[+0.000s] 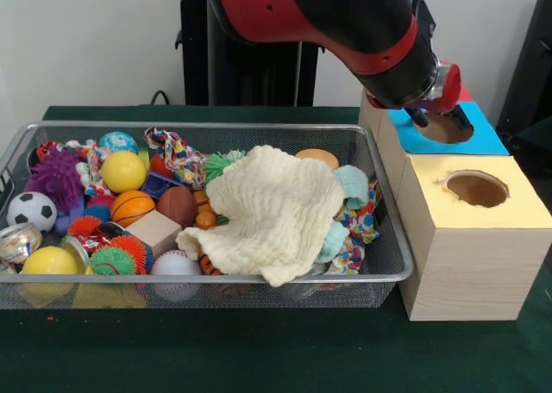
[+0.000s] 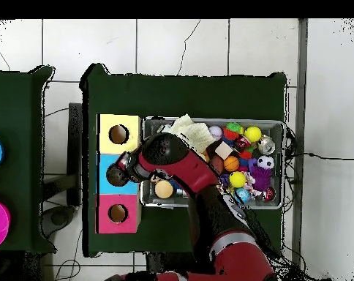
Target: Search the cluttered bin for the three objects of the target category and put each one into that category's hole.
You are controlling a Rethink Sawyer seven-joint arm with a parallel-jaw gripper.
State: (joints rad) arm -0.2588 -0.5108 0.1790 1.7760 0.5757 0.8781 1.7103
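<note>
The silver wire mesh bin (image 1: pixel 198 126) sits on the green table, full of toys. A cream knitted cloth (image 1: pixel 272 212) covers its right half. My gripper (image 1: pixel 425 117) hangs over the hole (image 1: pixel 450 131) of the blue-topped box (image 1: pixel 487 140), to the right of the bin. Its fingers are open, and it holds nothing. In the overhead view the gripper (image 2: pixel 118 177) sits over the blue box (image 2: pixel 103 175), between the yellow box (image 2: pixel 118 134) and the pink box (image 2: pixel 118 214); the bin (image 2: pixel 283 168) lies to the right of them.
A yellow-topped box (image 1: pixel 483 238) with a round hole (image 1: pixel 476 189) stands nearest the camera. The bin holds a yellow ball (image 1: pixel 123 171), soccer ball (image 1: pixel 31 210), basketball (image 1: pixel 132 207), baseball (image 1: pixel 175 264), purple spiky ball (image 1: pixel 56 176), wooden block (image 1: pixel 155 231) and rope toy (image 1: pixel 177 156).
</note>
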